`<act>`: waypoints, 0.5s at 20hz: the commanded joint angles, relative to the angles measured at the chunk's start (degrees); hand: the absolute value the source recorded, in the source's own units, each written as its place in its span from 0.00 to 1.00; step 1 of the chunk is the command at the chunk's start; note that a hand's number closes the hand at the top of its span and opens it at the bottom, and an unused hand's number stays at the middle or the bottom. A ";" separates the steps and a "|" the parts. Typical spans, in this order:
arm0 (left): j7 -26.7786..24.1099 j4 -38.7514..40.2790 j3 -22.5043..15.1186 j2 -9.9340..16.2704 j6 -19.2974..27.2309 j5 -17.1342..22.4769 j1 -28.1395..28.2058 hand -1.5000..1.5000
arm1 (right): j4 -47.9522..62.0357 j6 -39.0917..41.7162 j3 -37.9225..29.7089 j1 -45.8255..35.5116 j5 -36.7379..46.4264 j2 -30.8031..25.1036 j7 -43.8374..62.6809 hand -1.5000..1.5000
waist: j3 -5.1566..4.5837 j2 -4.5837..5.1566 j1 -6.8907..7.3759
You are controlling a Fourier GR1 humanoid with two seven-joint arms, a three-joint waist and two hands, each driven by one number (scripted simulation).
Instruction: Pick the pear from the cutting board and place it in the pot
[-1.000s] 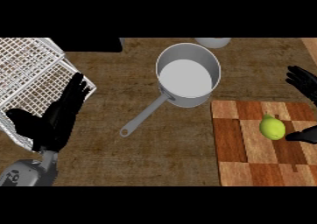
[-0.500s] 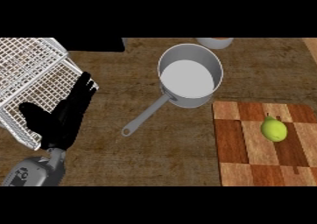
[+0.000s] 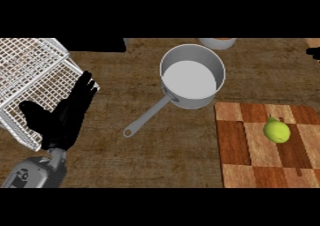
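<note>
A yellow-green pear (image 3: 277, 131) lies on the wooden cutting board (image 3: 244, 154) at the right, with nothing touching it. The steel pot (image 3: 192, 79) stands just up-left of the board; its long handle (image 3: 146, 117) points down-left. My left hand (image 3: 63, 115) stays open, fingers up, at the left, in front of the wire rack and far from the pear. Of my right hand (image 3: 318, 53) only a small black part shows at the upper right edge, well above the pear and apart from it.
A white wire dish rack (image 3: 25, 70) fills the upper left corner. A pale bowl (image 3: 218, 42) peeks in at the top behind the pot. Brown counter runs between the rack and the board.
My right hand has left its place beside the pear, went out of view, and now shows only at the upper right edge. The left hand has shifted slightly. The pear has not moved.
</note>
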 commanded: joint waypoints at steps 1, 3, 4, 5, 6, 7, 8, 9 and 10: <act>-1.03 -3.16 -0.18 0.12 -0.71 -0.97 4.64 0.50 | 4.81 5.33 0.89 -3.69 4.24 1.35 1.13 0.00 | 0.03 -0.22 -0.40; -1.54 0.29 -0.86 -2.79 0.05 -2.11 3.20 0.50 | 6.29 3.54 0.67 -5.52 6.04 5.64 3.61 0.00 | 0.01 -0.21 -0.95; -1.39 2.52 1.08 -1.67 -1.94 -1.02 0.44 0.50 | 9.49 1.61 2.21 -4.66 9.92 6.32 -1.09 0.00 | 0.06 0.09 -0.64; -1.76 0.30 1.69 -1.57 -1.22 -1.27 2.57 0.50 | 8.00 0.96 2.59 -2.42 10.90 6.76 -1.72 0.00 | 0.05 -0.14 -0.95; 0.26 -1.90 2.20 -0.23 -2.87 -0.42 3.50 0.50 | 8.44 2.42 1.28 -4.58 10.33 7.76 1.68 0.00 | 0.03 -0.29 -1.06; -2.57 -0.44 2.46 -0.58 -3.00 -1.08 5.27 0.50 | 7.91 3.32 1.88 -2.55 10.72 7.27 1.21 0.00 | 0.02 -0.32 -1.27; 1.06 -0.12 3.82 -0.59 -2.55 -0.38 1.43 0.50 | 4.50 3.82 2.24 -0.97 10.91 7.18 2.22 0.00 | 0.01 -0.46 -1.89; 1.23 -3.74 0.69 -1.68 -0.53 -2.92 4.49 0.50 | 7.81 2.20 2.76 -1.37 12.89 9.31 1.29 0.00 | 0.05 -0.35 -1.22; 0.91 -0.53 2.95 -1.63 -2.68 -0.95 1.62 0.50 | 8.11 3.21 3.79 -2.78 14.68 9.51 1.41 0.00 | 0.03 -0.23 -1.28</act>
